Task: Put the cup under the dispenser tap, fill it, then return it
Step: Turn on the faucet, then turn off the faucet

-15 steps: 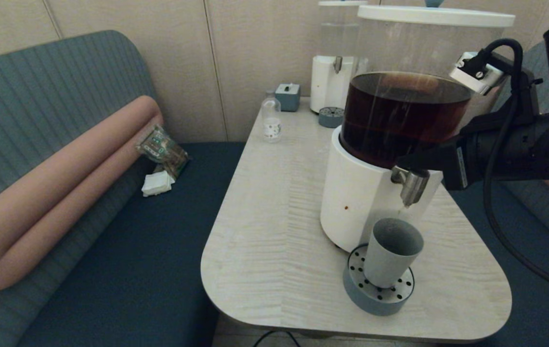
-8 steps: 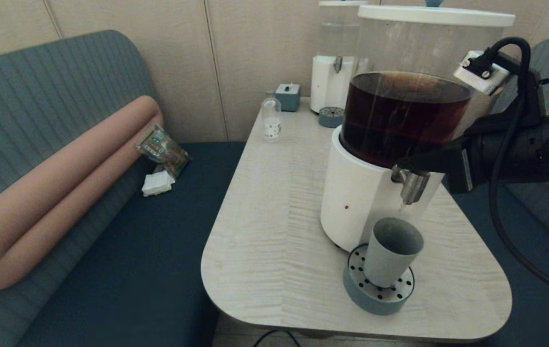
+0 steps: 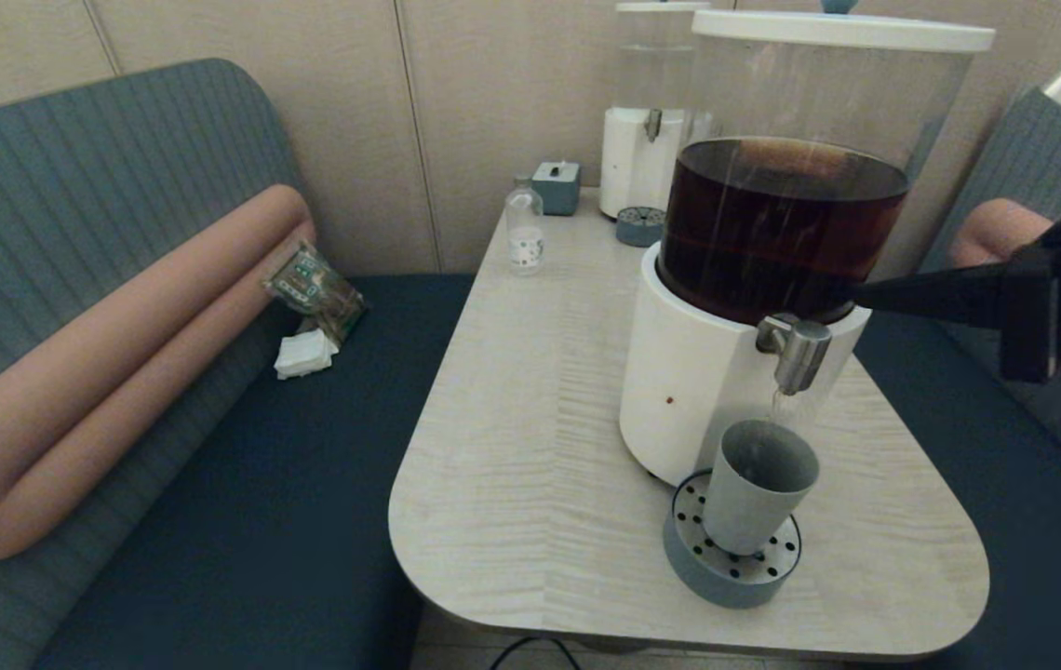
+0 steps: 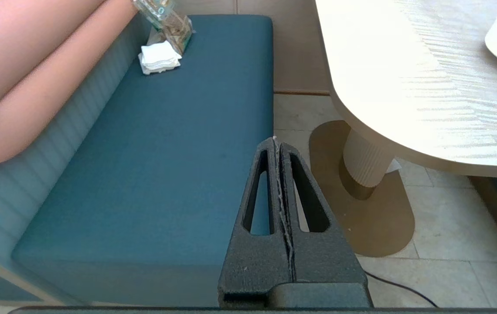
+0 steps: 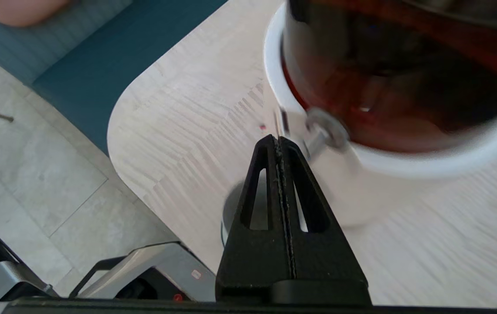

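Note:
The grey-green cup (image 3: 758, 498) stands upright on a round perforated drip tray (image 3: 726, 575), right under the steel dispenser tap (image 3: 796, 354) of the big white-based dispenser (image 3: 689, 372) of dark brown drink. A faint streak shows below the nozzle. My right gripper (image 3: 852, 293) is shut and empty, level with the jar's base, to the right of the tap and clear of it. In the right wrist view that gripper (image 5: 277, 138) points at the blurred tap (image 5: 325, 131). My left gripper (image 4: 277, 140) is shut and empty, parked low over the bench edge beside the table.
At the table's (image 3: 530, 447) back stand a clear-liquid dispenser (image 3: 647, 140), its small tray (image 3: 639, 226), a glass bottle (image 3: 524, 233) and a small blue box (image 3: 557, 186). The teal bench (image 3: 242, 484) on the left holds a pink bolster (image 3: 121, 372), a packet (image 3: 315, 288) and napkins (image 3: 305, 354).
My right arm has drawn back to the right, away from the tap it was reaching over. The cup and tray have not moved.

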